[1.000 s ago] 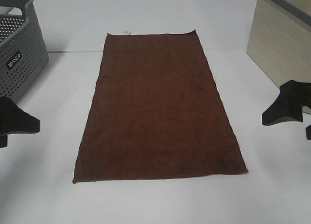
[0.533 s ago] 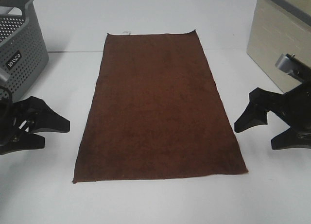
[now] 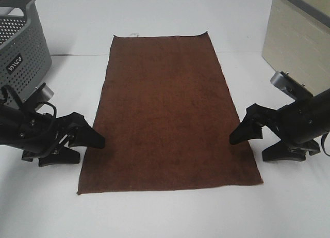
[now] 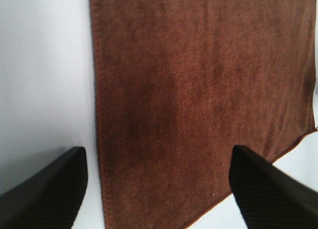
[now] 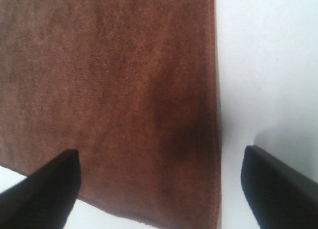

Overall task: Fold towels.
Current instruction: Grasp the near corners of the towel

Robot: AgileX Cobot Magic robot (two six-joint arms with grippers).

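Note:
The dark brown towel [image 3: 165, 109] lies flat and unfolded on the white table [image 3: 165, 217], long side running away from me. A small white tag [image 3: 135, 34] shows at its far left corner. My left gripper [image 3: 88, 150] is open and empty at the towel's left edge, near the front left corner. In the left wrist view its open gripper [image 4: 156, 189] straddles that hemmed edge of the towel [image 4: 198, 90]. My right gripper [image 3: 251, 148] is open and empty at the towel's right edge near the front right corner. In the right wrist view the gripper [image 5: 159, 189] straddles the towel [image 5: 109, 90] edge.
A grey perforated basket [image 3: 20, 57] stands at the far left. A beige box [image 3: 296, 47] stands at the far right, close behind the right arm. Bare table shows in front of the towel and beyond its far edge.
Both arms have moved inward from the picture's sides to the towel's left and right edges, with their jaws open.

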